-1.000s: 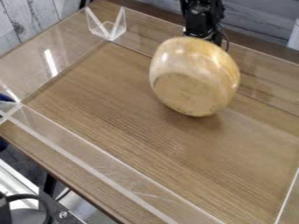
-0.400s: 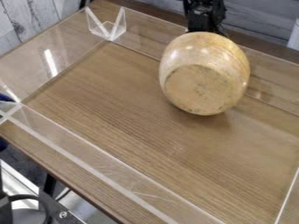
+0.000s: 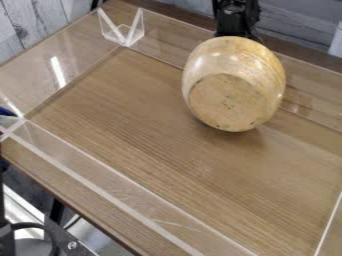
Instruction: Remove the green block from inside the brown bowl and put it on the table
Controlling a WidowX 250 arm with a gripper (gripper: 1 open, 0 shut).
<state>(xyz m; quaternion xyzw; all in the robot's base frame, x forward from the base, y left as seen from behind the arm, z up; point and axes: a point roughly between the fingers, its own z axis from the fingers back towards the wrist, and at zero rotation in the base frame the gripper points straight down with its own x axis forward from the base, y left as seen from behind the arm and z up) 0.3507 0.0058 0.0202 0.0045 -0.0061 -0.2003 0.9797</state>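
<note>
The brown bowl (image 3: 234, 85) is tipped on its side above the back right of the table (image 3: 120, 130), its flat round base turned toward the camera. My black gripper (image 3: 241, 33) comes down from the top edge of the view right behind the bowl's upper far rim. Its fingertips are hidden by the bowl, and it looks shut on that rim, holding the bowl tilted. The bowl's inside faces away from the camera. The green block is hidden.
Low clear acrylic walls (image 3: 80, 165) run around the tabletop. A clear folded acrylic piece (image 3: 120, 30) stands at the back left corner. Bare wood-grain surface stretches left of and in front of the bowl.
The bowl has shifted a little right and back and tipped further over, its base facing the camera more squarely. In the last half second nothing visibly moved.
</note>
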